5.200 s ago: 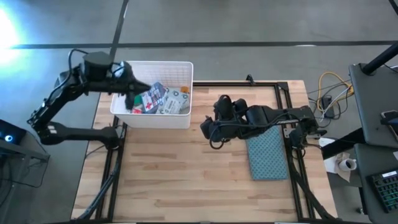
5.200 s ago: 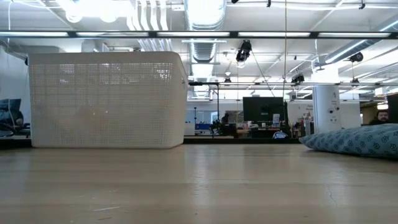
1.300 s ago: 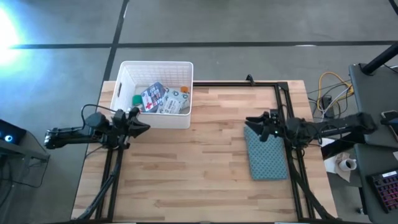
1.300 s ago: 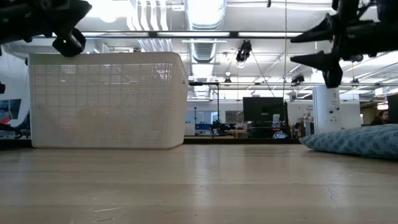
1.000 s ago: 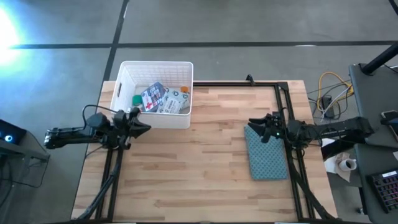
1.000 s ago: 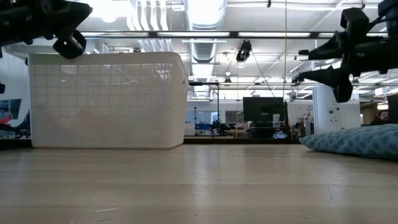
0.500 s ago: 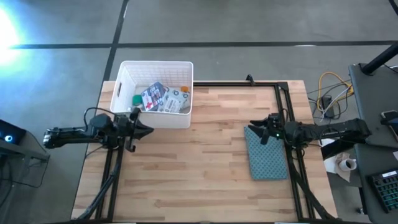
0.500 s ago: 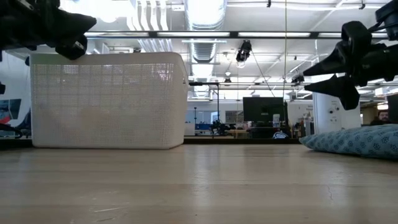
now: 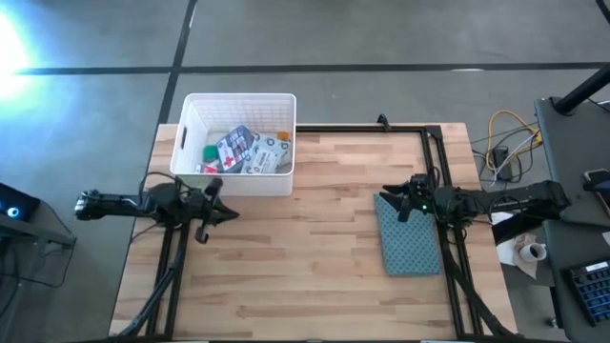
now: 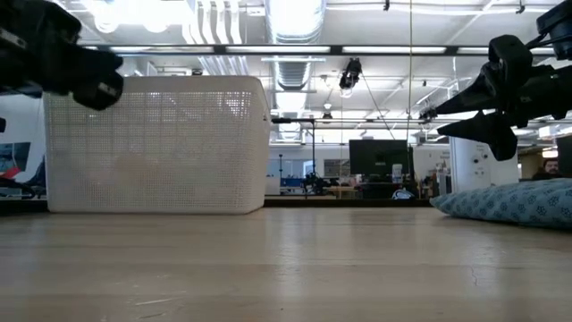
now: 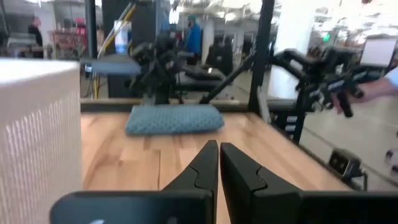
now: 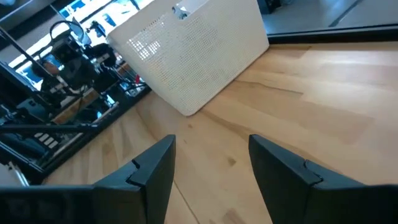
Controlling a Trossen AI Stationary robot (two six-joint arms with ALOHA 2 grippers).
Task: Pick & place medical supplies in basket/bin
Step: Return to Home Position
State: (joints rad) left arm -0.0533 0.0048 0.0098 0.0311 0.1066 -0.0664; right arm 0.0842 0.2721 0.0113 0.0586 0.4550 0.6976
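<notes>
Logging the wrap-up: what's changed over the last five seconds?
The left gripper pulled away from the white bin to just beside it, shut. The right gripper withdrew from the middle of the table to the cloth pad, open. Bin, supplies and pad stayed put.

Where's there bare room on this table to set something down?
Bare: the table's wood between the white bin and the blue-grey pad, and the strip along the edge opposite the bin. Crowded: inside the bin, among supplies; beside its outer wall, the left tool; over the pad's bin-side corner, the right tool.
</notes>
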